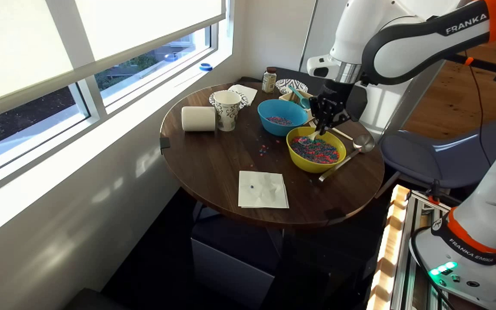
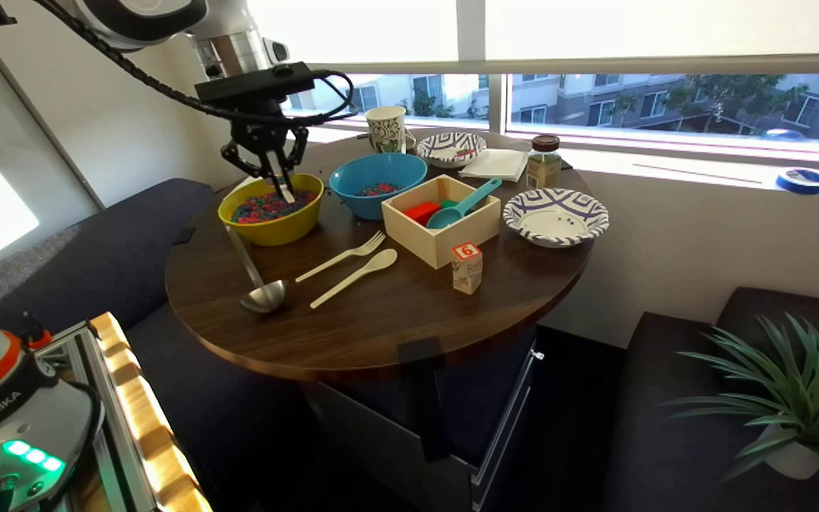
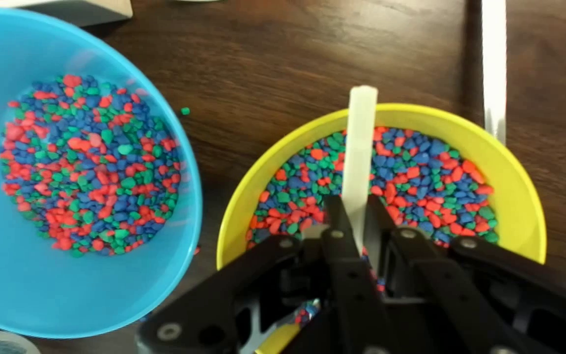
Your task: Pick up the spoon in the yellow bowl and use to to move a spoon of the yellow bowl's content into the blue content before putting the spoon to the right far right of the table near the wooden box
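Okay, table (image 1: pixel 205 172): round, dark wood, carried the setup
Yellow bowl (image 2: pixel 281 231): source, well stocked
Blue bowl (image 3: pixel 67 290): target, stood just beside, part filled
Wooden box (image 2: pixel 413 235): sat near blue bowl, drop-off for later
Gripper (image 3: pixel 354 209): over yellow bowl, fingers clamped on the spoon (image 3: pixel 360 137) by its handle
Spoon: tilted in yellow bowl, load unclear
Granules (image 3: pixel 425 187): scooping looked like the step in hand; next called for a full dip, level lift over the rim, tip into blue bowl
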